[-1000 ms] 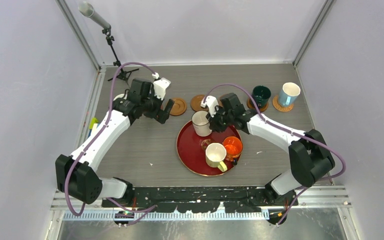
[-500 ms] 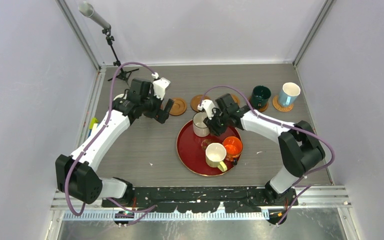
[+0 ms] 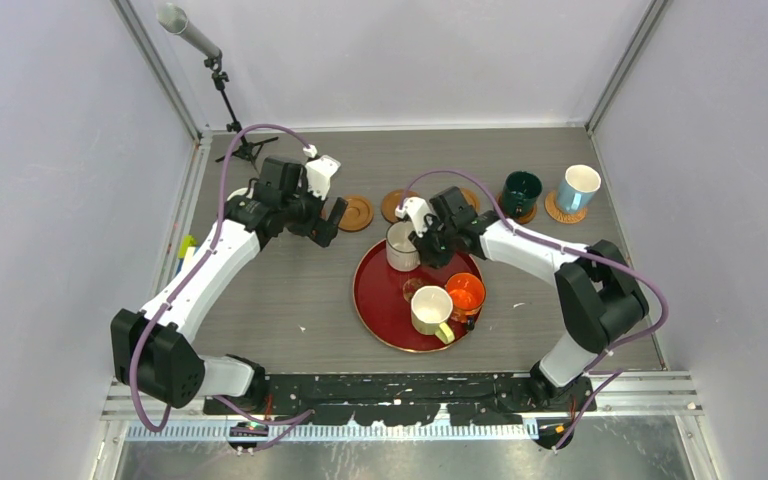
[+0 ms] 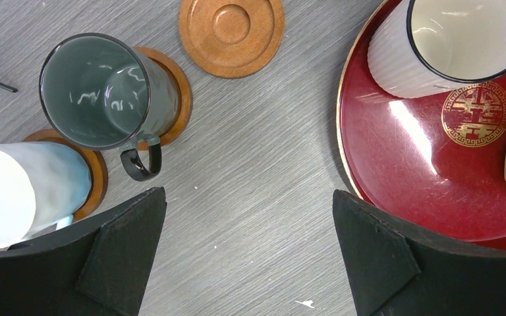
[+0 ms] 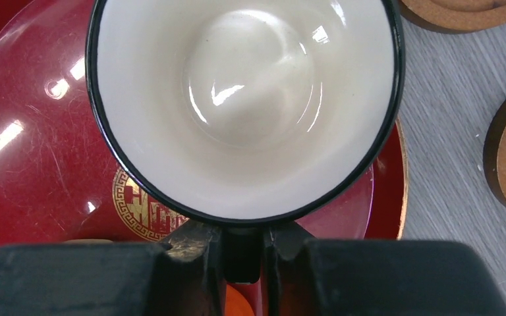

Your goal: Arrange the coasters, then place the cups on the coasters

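The right hand (image 5: 242, 253) is clamped on the handle (image 5: 242, 238) of the white, black-rimmed ceramic cup (image 5: 244, 105) at the far edge of the dark red round tray (image 5: 33, 178). A bare round brown wooden coaster (image 3: 396, 205) lies on the tabletop (image 3: 290, 290) just beyond the cup, directly away from this arm's base.

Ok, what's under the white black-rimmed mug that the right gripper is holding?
Only the round dark red tray shows beneath it. The white black-rimmed mug covers part of the tray's gold emblem, and hides whether its base touches the tray.
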Motion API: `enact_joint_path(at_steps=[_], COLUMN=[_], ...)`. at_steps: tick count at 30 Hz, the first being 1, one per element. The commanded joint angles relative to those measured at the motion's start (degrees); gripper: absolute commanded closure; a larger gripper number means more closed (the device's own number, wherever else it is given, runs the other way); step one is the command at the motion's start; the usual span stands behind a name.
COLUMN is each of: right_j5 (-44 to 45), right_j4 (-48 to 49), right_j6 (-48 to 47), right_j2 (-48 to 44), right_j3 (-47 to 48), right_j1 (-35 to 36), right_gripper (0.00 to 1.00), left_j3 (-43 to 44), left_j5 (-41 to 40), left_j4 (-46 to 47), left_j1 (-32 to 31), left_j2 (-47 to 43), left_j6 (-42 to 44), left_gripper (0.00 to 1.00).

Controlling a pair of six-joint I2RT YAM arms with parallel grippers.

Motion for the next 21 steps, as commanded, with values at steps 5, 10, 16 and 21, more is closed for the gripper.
enact_joint_path(at_steps=[5,10,16,21], right_j5=[1.5,5.69,15.54,27.35], right_j4=[4.93,11.19,21.3,24.33], right_j6=[5.84,9.06,12.28,18.3], right_j2=[-9.14,-12.97,-15.89,-15.0], right_j3=[2.3,0.52,-2.27,-0.35], right_j1=[-0.11,-0.14,-0.53,-2.99], right_gripper=[0.99,0.99,0.99,0.99], left_j3=[0.58,1.0,1.45,1.74], left_j5=[0.02,-0.05,-0.07,-0.15], left_j4=[1.78,1.81,1.92,1.89], left_j1=[0.42,0.42,0.42,0.42], left_j2=[-0.54,-0.32,-0.12,-0.02], left_j6=[0.57,0.55,0.64,0.62], left_gripper=[0.0,0.0,0.0,0.0])
